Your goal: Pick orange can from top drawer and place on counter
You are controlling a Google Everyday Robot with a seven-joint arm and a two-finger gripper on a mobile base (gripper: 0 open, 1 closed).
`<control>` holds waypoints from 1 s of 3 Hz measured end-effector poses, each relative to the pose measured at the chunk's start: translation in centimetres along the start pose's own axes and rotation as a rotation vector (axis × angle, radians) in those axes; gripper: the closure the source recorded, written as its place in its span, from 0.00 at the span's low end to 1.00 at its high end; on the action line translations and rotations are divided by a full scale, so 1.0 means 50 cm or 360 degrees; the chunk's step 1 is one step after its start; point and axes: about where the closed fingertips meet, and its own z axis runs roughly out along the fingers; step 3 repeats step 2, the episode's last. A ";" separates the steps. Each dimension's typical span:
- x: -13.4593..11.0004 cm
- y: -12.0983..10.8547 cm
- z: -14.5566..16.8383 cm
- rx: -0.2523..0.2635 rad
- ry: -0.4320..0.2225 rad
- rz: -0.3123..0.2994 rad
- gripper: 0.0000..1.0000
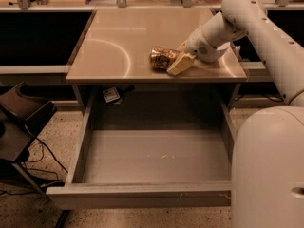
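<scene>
On my feed the arm (266, 27) is all off-white: smooth rounded shells, tube-shaped links, a bulbous joint at the top. A row of small dark dots runs along the long link. Screws or holes, can't tell which. Next, the wrist housing (209, 44): a fat rounded cylinder with a small circular mark on its face. Then the gripper (175, 65): cream-yellow, wedge-shaped, yellower than the arm, sitting low over the right front part of the counter (118, 42). Lower right is the big white domed body shell (266, 175), plain surface, with one small dark slot at its right edge.
</scene>
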 end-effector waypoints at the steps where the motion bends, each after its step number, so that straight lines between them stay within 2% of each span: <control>1: 0.000 0.000 0.000 0.0000 0.0000 0.0000 0.00; 3: 0.000 0.000 0.000 0.0000 0.0000 0.0000 0.00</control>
